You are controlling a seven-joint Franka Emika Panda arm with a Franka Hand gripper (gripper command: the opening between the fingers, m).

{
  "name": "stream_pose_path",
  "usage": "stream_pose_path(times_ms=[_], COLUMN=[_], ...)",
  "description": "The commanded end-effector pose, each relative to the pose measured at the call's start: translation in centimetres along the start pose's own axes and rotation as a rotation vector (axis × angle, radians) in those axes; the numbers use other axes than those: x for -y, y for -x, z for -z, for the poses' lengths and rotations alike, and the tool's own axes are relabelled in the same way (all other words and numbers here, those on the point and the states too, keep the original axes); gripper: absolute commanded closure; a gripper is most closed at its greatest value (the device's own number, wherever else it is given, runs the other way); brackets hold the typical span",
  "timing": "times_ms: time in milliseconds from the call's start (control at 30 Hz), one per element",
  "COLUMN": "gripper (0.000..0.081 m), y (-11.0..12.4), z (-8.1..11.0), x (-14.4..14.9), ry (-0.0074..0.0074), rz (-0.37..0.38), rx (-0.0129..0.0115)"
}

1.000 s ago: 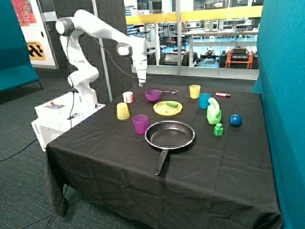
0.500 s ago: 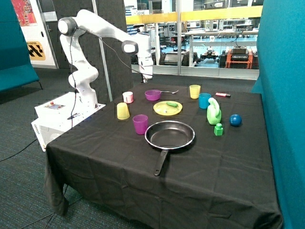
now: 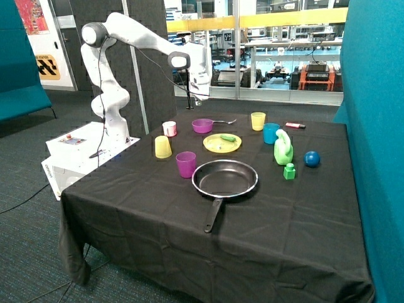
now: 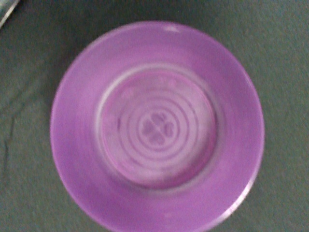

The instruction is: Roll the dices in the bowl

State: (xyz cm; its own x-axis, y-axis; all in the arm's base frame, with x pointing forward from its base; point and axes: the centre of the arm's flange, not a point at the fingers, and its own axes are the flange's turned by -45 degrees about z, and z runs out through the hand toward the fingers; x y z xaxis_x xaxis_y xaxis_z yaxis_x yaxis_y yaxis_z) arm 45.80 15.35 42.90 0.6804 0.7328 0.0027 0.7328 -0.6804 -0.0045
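The small shallow purple bowl (image 3: 202, 125) stands at the back of the black table, beside a spoon (image 3: 224, 121). In the wrist view the bowl (image 4: 157, 128) fills the picture, seen straight from above; its inside shows ring marks and a clover stamp, and no dice lie in it. My gripper (image 3: 199, 96) hangs in the air just above the bowl, clear of it. No dice show in either view. Whether the gripper holds anything cannot be seen.
A purple cup (image 3: 186, 164), a black frying pan (image 3: 225, 178) and a yellow plate (image 3: 221, 143) stand in front of the bowl. An upturned yellow cup (image 3: 163, 147) and a white cup (image 3: 169, 129) stand nearer the robot base. Cups, a green bottle (image 3: 283, 148) and a blue ball (image 3: 312, 158) are farther off.
The arm has swung along the table's back edge, away from the white cup and over the purple bowl. Nothing on the table has moved.
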Motion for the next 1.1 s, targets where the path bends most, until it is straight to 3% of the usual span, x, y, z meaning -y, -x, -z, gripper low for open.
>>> stream_pose_path(times_ms=[0,433,1000,1067], gripper=[0.0808,0.0808,0.0808,0.072], y=[-3.0,-5.0,-5.1,-5.1], z=[0.0,-0.1,-1.1,-1.1], x=[0.8,3.6,3.3,3.1], ry=[0.0046,0.0045,0.0046,0.0046], rz=[-0.043,0.0,-0.025,-0.027], rx=[0.0026,0.0027,0.0026,0.0026])
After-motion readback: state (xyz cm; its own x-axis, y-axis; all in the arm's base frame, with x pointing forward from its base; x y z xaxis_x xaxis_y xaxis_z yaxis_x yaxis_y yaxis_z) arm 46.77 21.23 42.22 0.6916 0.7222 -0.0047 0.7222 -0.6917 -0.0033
